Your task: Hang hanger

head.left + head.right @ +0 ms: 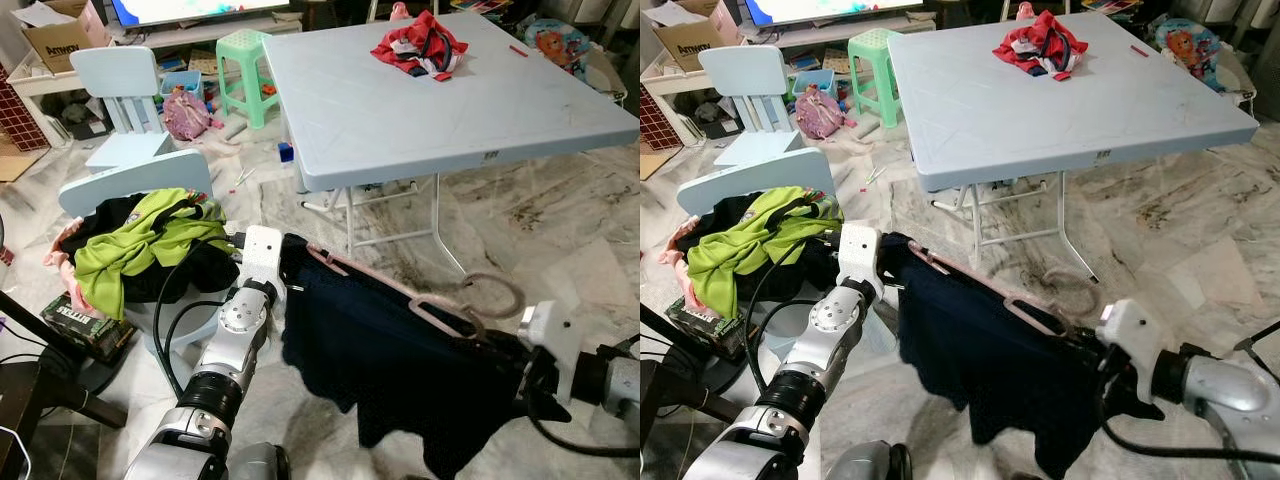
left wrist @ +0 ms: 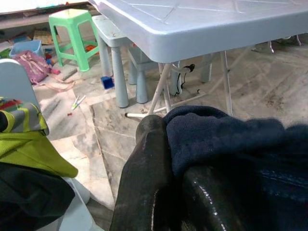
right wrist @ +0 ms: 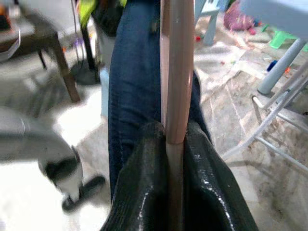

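Note:
A pinkish-brown hanger (image 1: pixel 380 284) hangs in the air in front of me with a dark navy garment (image 1: pixel 390 370) draped over its bar. Its hook (image 1: pixel 495 290) curls up near my right arm. My left gripper (image 1: pixel 292 265) is at the hanger's left end, and the left wrist view shows its fingers (image 2: pixel 151 144) pinched shut on the navy cloth (image 2: pixel 226 139). My right gripper (image 1: pixel 510 350) is at the other end. In the right wrist view its fingers (image 3: pixel 144 159) are clamped on the hanger bar (image 3: pixel 176 72), with the cloth behind.
A light blue folding table (image 1: pixel 400 130) stands ahead with red clothes (image 1: pixel 420 45) on its far side. To my left is a chair piled with green and black clothes (image 1: pixel 140 245). Further back are a pale child's chair (image 1: pixel 120 85) and a green stool (image 1: pixel 245 60). Marble floor lies below.

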`<state>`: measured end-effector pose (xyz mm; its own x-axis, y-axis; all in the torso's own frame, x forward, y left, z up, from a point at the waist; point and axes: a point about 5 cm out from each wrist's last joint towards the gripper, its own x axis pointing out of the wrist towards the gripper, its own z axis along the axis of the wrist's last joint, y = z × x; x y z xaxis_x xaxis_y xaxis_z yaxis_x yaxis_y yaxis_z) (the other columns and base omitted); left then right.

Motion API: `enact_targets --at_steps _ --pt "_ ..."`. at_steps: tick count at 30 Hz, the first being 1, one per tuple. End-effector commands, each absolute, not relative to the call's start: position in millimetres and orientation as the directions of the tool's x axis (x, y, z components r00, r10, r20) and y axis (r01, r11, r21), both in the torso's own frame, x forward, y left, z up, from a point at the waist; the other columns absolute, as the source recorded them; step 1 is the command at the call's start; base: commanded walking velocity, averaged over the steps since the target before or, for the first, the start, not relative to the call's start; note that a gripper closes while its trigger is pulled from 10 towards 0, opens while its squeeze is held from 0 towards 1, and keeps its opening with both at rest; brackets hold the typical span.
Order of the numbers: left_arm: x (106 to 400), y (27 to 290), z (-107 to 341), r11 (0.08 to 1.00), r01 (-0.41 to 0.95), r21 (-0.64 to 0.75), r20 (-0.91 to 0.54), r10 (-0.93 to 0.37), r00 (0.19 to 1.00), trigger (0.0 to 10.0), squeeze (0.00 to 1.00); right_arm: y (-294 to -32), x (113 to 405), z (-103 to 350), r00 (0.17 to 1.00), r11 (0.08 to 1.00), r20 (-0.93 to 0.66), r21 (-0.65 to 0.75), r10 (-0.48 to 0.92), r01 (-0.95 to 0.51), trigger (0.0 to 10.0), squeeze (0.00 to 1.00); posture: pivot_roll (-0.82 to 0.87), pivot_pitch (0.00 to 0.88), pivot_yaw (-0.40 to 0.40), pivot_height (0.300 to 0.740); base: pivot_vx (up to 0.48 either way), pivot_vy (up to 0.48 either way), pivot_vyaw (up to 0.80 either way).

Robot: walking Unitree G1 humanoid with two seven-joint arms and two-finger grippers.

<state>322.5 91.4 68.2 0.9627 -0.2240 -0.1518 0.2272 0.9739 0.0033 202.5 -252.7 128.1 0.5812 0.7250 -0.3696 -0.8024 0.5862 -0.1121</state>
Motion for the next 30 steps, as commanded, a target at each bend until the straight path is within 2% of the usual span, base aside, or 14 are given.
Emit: enact_targets --at_steps 1,8,9,10,12,13,15,19,21,26,29,30 --pt "328.1 129.3 69.9 0.998 0.065 0.003 -0.153 -0.064 0.986 0.0 0.0 -269.7 201.7 135.9 0.628 0.635 -0.384 -0.127 0.677 -0.762 10.0 0.0 -0.1 0.0 0.053 0.74 0.0 0.0 0.0" --pt "326.0 120.8 64.4 0.991 0.128 -0.039 -0.194 -0.133 0.972 0.0 0.0 -250.8 218.5 147.3 0.695 0.703 -0.183 -0.023 0.696 -0.71 10.0 0.0 -0.09 0.0 0.053 0.74 0.0 0.0 0.0" --pt "325.2 111.7 64.9 0.983 0.172 -0.059 -0.191 -0.18 0.965 0.0 0.0 -245.7 231.9 151.2 0.764 0.766 -0.111 -0.031 0.635 -0.642 10.0 0.0 -0.09 0.0 0.054 0.74 0.0 0.0 0.0" --pt "325.2 111.7 64.9 0.983 0.172 -0.059 -0.191 -0.18 0.965 0.0 0.0 -245.7 231.9 151.2 0.764 0.766 -0.111 -0.031 0.635 -0.642 10.0 0.0 -0.09 0.0 0.054 0.74 0.0 0.0 0.0" --pt "323.6 97.3 68.7 0.97 0.235 -0.062 -0.163 -0.243 0.956 0.0 0.0 -235.6 253.4 160.1 0.855 0.855 0.012 0.001 0.518 -0.519 10.0 0.0 -0.09 0.0 0.056 0.74 0.0 0.0 0.0" --pt "323.6 97.3 68.7 0.97 0.235 -0.062 -0.163 -0.243 0.956 0.0 0.0 -235.6 253.4 160.1 0.855 0.855 0.012 0.001 0.518 -0.519 10.0 0.0 -0.09 0.0 0.056 0.74 0.0 0.0 0.0" --pt "318.3 79.8 70.0 0.948 0.309 -0.079 -0.148 -0.318 0.937 0.0 0.0 -222.0 271.4 168.4 0.908 0.903 0.127 0.116 0.4 -0.414 10.0 0.0 -0.09 0.0 0.055 0.74 0.0 0.0 0.0" --pt "305.5 51.5 68.8 0.873 0.479 -0.094 -0.149 -0.488 0.86 0.0 0.0 -198.0 289.9 171.2 0.935 0.896 0.21 0.287 0.287 -0.339 10.0 0.0 -0.07 0.0 0.051 0.74 0.0 0.0 0.0" --pt "303.2 47.6 68.4 0.854 0.512 -0.089 -0.154 -0.52 0.84 0.0 0.0 -195.6 291.5 170.1 0.938 0.899 0.21 0.289 0.275 -0.329 10.0 0.0 -0.07 0.0 0.051 0.74 0.0 0.0 0.0" --pt "295.1 39.8 64.6 0.782 0.62 -0.063 -0.181 -0.62 0.764 0.0 0.0 -198.8 300.5 168.5 0.965 0.952 0.218 0.237 0.142 -0.194 10.0 0.0 -0.07 0.0 0.049 0.74 0.0 0.0 0.0" --pt "289.7 39.9 62.0 0.737 0.676 -0.004 -0.198 -0.663 0.722 0.0 0.0 -204.0 309.5 177.3 0.968 0.994 0.249 0.097 0.022 -0.048 10.0 0.0 -0.07 0.0 0.049 0.74 0.0 0.0 0.0" --pt "287.9 39.9 60.9 0.723 0.691 0.005 -0.207 -0.675 0.708 0.0 0.0 -202.1 310.8 184.9 0.956 0.999 0.291 -0.046 0.027 -0.014 10.0 0.0 -0.07 0.0 0.049 0.74 0.0 0.0 0.0"
